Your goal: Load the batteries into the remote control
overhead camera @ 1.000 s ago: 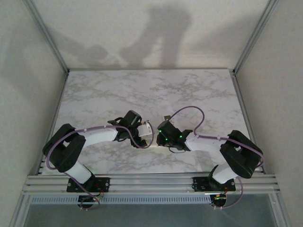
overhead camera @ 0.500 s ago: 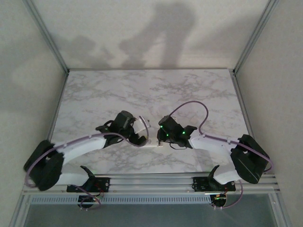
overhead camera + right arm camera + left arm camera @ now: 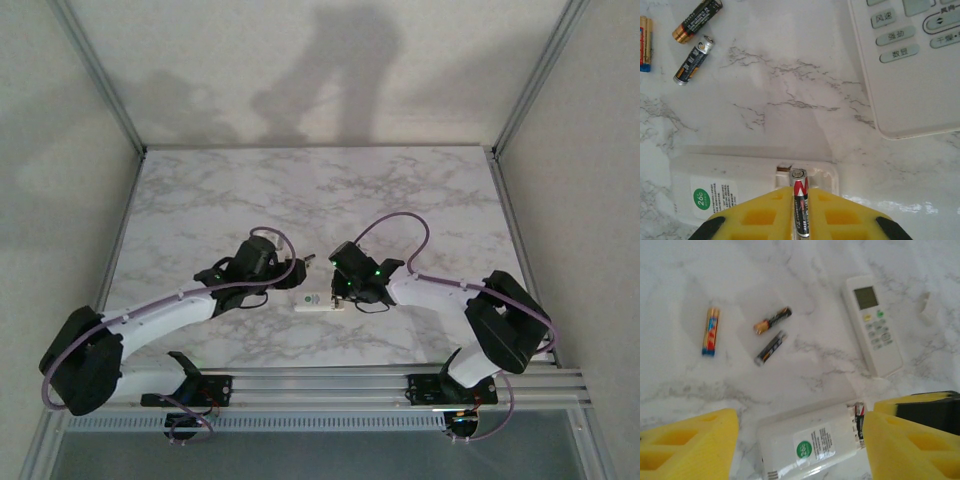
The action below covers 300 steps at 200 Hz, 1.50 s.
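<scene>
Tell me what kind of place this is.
Likely a robotics test cell, not a home: two robot arms bolted to an aluminium rail, and a marble-patterned table boxed in by plain white walls.

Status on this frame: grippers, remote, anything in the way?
Left gripper open, raised clear of face-down remote. Right gripper shut on battery, tip at the recess. Three loose batteries and second remote lie apart, nothing blocking.
</scene>
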Tool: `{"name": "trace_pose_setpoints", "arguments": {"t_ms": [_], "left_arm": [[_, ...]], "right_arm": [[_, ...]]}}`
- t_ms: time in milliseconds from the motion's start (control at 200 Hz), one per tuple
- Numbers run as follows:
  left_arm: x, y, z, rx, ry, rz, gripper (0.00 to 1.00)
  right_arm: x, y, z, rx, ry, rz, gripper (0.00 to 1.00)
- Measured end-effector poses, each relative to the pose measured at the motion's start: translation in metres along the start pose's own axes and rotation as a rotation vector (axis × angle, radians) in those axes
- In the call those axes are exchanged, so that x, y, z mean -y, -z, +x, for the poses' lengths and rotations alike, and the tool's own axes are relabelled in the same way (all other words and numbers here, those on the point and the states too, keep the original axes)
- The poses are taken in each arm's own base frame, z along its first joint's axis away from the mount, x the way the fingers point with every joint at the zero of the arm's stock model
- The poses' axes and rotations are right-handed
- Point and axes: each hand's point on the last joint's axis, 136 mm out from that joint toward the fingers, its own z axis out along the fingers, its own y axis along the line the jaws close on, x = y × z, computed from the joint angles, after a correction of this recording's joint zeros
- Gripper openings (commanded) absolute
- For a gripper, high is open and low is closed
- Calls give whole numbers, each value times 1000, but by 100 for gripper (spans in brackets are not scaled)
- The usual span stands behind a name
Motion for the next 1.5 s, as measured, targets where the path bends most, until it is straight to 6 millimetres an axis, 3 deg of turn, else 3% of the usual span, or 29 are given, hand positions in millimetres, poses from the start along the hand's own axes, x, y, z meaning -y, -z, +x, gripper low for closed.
{"name": "trace_pose_setpoints", "arguments": {"t_ms": [265,676,1156,1502], "left_arm": [[-15,-27,38,-171,78,-31,58],[-29,-43,72,-299,99,-52,52],[-22,-45,78,-307,161,24,35],[-22,-45,78,-290,201,39,33]], "right_arm": [[1,-3,2,-8,1,6,15],[0,-12,8,-34,-6,-5,14],[0,-13,13,-35,-44,-6,10],[2,-16,14,-39,-131,8,8]]}}
